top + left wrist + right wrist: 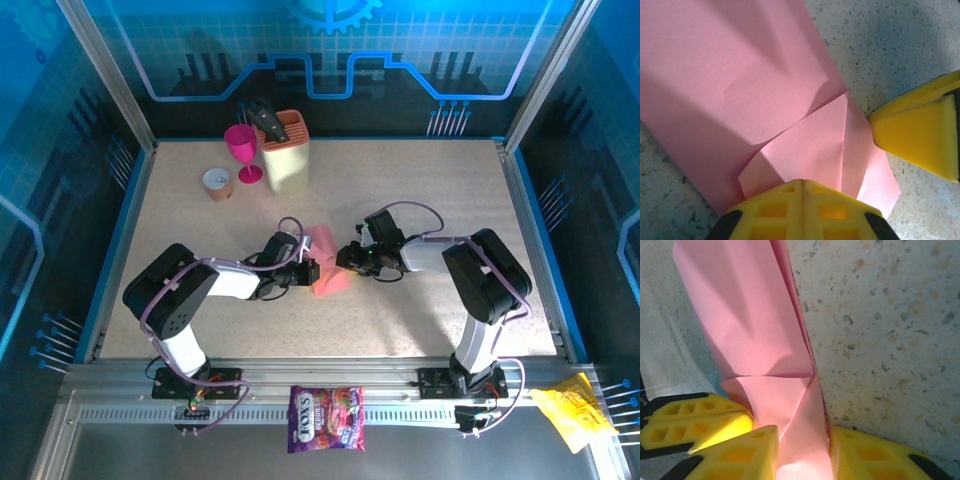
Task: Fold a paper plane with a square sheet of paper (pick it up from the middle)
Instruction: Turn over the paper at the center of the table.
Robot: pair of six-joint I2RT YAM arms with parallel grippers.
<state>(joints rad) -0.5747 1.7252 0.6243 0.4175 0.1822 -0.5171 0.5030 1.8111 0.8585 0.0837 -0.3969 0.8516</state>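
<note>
Top external: dark handle (265,118) in beige block (287,165); left pincer (802,189) tight on pink paper (328,262), right pincer (804,442) unclear

Folded pink sheet of paper (765,340) fills the gap between the parted jaws of the right gripper (802,440). The left gripper (802,195), jaws closed, sits just beside them. Beyond both jaws, bare table (420,190) runs to a knife block (285,155), goblet (243,150) and tape roll (217,182).

The pink sheet of paper (328,262), folded narrow with corner flaps, lies central on the table (430,190).
</note>
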